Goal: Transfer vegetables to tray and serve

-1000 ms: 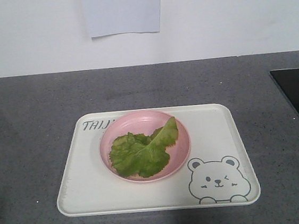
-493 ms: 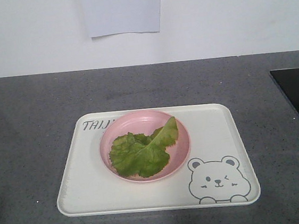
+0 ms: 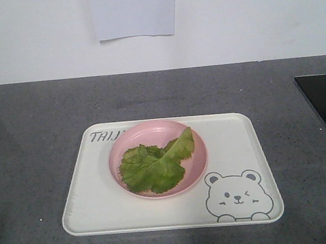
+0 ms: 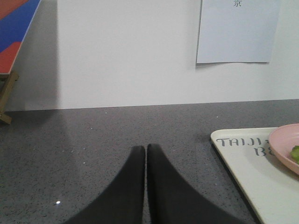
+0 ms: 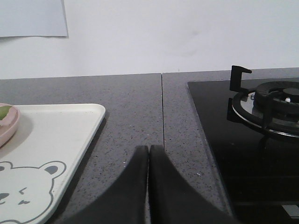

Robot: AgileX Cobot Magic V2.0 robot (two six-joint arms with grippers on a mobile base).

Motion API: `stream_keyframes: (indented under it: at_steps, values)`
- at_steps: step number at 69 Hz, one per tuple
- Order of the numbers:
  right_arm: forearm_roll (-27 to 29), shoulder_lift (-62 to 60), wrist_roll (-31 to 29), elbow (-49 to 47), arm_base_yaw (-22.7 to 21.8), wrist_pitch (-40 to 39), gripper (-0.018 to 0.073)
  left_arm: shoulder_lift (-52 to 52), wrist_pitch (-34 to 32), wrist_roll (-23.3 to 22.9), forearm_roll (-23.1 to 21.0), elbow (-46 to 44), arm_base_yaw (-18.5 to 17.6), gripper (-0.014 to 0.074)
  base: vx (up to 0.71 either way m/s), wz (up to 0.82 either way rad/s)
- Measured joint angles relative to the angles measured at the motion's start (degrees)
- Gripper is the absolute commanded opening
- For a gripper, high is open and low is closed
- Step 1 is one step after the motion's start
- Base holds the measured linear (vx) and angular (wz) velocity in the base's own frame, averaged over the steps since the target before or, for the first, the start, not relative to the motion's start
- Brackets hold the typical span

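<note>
Both grippers are doing nothing much here. The left gripper (image 4: 145,151) has its fingers pressed fully together, nothing between them, over bare grey table (image 3: 30,130) just left of the tray (image 3: 101,204). The right gripper (image 5: 148,151) is the same, clamped closed and empty, between the tray and the black stove (image 5: 261,135). The vegetables (image 3: 155,165) sit in a pink plate (image 3: 198,164) on the tray.

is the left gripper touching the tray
Apart. The left wrist view shows the shut left gripper over bare grey counter, with a clear strip of counter before the tray.
</note>
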Motion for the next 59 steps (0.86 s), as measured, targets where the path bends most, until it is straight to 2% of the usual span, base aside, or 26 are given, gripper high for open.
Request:
stream_keyframes:
  at_steps: [59]
  values:
    - [0.00, 0.00, -0.47, 0.00, 0.00, -0.08, -0.0010, 0.00, 0.00, 0.00, 0.00, 0.00, 0.00, -0.0006, 0.00, 0.00]
